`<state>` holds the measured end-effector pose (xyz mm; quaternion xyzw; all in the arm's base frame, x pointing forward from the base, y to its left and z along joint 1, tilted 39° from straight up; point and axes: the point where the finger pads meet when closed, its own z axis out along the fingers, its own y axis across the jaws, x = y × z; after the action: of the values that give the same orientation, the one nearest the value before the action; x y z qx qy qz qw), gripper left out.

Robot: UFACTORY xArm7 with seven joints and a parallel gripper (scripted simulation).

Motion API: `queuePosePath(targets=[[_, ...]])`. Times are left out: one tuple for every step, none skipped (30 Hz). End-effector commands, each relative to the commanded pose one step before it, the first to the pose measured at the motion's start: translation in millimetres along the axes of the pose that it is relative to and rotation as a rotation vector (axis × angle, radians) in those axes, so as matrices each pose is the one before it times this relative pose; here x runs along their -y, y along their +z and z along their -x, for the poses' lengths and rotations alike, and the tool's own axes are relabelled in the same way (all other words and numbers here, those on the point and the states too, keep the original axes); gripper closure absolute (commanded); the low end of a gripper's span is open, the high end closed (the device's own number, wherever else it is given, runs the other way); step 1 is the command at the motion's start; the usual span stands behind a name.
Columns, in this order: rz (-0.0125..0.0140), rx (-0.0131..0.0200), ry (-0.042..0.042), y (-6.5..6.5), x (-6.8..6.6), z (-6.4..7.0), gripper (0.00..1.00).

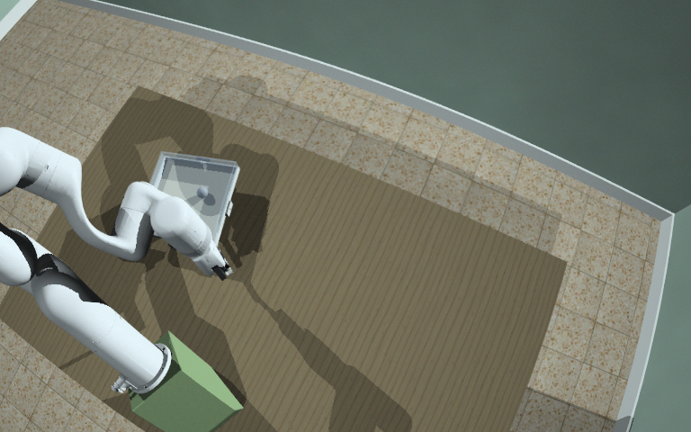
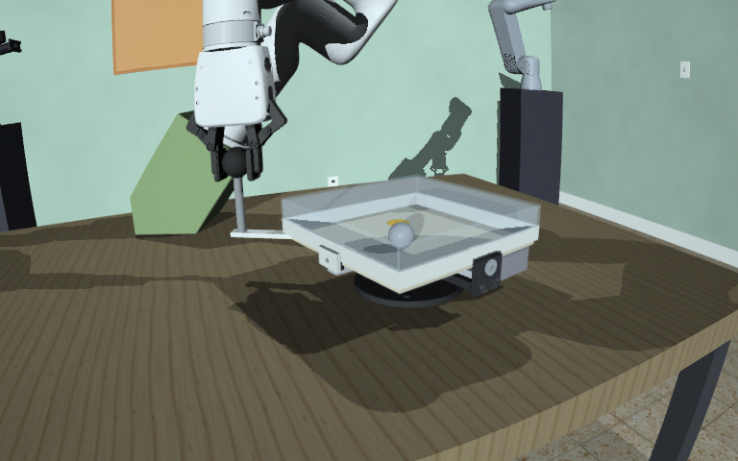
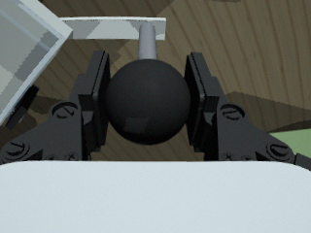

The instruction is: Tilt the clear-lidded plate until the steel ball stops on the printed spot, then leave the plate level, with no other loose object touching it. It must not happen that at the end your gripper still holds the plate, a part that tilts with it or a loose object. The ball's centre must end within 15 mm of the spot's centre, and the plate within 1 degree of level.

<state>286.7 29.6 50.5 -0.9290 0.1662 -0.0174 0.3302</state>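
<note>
The clear-lidded plate [image 1: 167, 173] [image 2: 489, 239] [image 3: 19, 58] sits on a dark round base [image 2: 381, 296] at the table's left part, tilted with its near corner low. The steel ball [image 1: 201, 192] [image 2: 401, 233] lies inside, just in front of the orange printed spot [image 2: 396, 221], partly covering it. A thin arm [image 2: 258, 234] [image 3: 104, 27] runs from the plate to an upright stem [image 2: 238, 204] [image 3: 148, 41] topped by a black knob [image 2: 234, 161] [image 3: 148, 103]. My gripper [image 2: 234, 162] [image 3: 147, 75] [image 1: 222, 272] is shut on this knob from above.
A green block [image 1: 188, 387] [image 2: 174, 179] carries my arm's base at the table's left. The wooden table [image 1: 381, 265] [image 2: 162, 352] stands on a tiled floor [image 1: 458, 152]. A second arm on a dark pedestal [image 2: 530, 141] stands behind the table.
</note>
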Motion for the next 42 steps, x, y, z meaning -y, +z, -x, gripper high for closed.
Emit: queuePosePath(targets=[[-0.00074,0.00107,0.00209,0.83,-0.89,1.25,1.0],[0.0,0.0,0.0,0.0,0.0,0.0,1.0],[0.0,0.0,0.0,0.0,0.0,0.0,1.0],[0.0,0.0,0.0,0.0,0.0,0.0,1.0],[0.0,0.0,0.0,0.0,0.0,0.0,1.0],[0.0,0.0,0.0,0.0,0.0,0.0,1.0],[0.0,0.0,0.0,0.0,0.0,0.0,1.0],[0.0,0.0,0.0,0.0,0.0,0.0,1.0],[0.00001,0.0,0.0,0.53,-0.23,-0.68,1.0],[0.0,0.0,0.0,0.54,-0.23,-0.68,1.0],[0.0,0.0,0.0,0.55,-0.23,-0.69,1.0],[0.0,0.0,0.0,0.55,-0.23,-0.69,1.0],[-0.00001,0.0,0.0,0.1,-0.04,0.02,1.0],[0.0,0.0,0.0,0.09,-0.04,0.02,1.0],[0.0,0.0,0.0,0.09,-0.04,0.02,1.0],[0.0,0.0,0.0,0.09,-0.04,0.02,1.0],[0.0,0.0,0.0,0.09,-0.04,0.02,1.0],[0.0,0.0,0.0,0.09,-0.04,0.02,1.0],[0.0,0.0,0.0,0.0,0.0,0.0,1.0],[0.0,0.0,0.0,0.0,0.0,0.0,1.0],[0.0,0.0,0.0,0.0,0.0,0.0,1.0],[0.0,0.0,0.0,0.0,0.0,0.0,1.0],[0.0,0.0,0.0,0.0,0.0,0.0,1.0],[0.0,0.0,0.0,0.0,0.0,0.0,1.0],[0.0,0.0,0.0,0.0,0.0,0.0,1.0],[0.0,0.0,0.0,-0.13,0.05,0.37,1.0],[0.0,0.0,0.0,-0.13,0.06,0.37,1.0],[0.0,0.0,0.0,-0.13,0.06,0.37,1.0],[0.0,0.0,0.0,-0.13,0.06,0.37,1.0],[0.0,0.0,0.0,-0.24,0.1,0.13,1.0],[0.0,0.0,0.0,-0.24,0.1,0.13,1.0],[0.0,0.0,0.0,-0.24,0.1,0.13,1.0],[0.0,0.0,0.0,-0.24,0.1,0.13,1.0],[0.0,0.0,0.0,-0.24,0.1,0.13,1.0],[0.0,0.0,0.0,-0.24,0.1,0.13,1.0],[0.0,0.0,0.0,0.0,0.0,0.0,1.0],[0.0,0.0,0.0,0.0,0.0,0.0,1.0],[0.0,0.0,0.0,0.0,0.0,0.0,1.0],[0.0,0.0,0.0,0.0,0.0,0.0,1.0],[0.0,0.0,0.0,0.0,0.0,0.0,1.0],[0.0,0.0,0.0,0.0,0.0,0.0,1.0],[0.0,0.0,0.0,0.0,0.0,0.0,1.0]])
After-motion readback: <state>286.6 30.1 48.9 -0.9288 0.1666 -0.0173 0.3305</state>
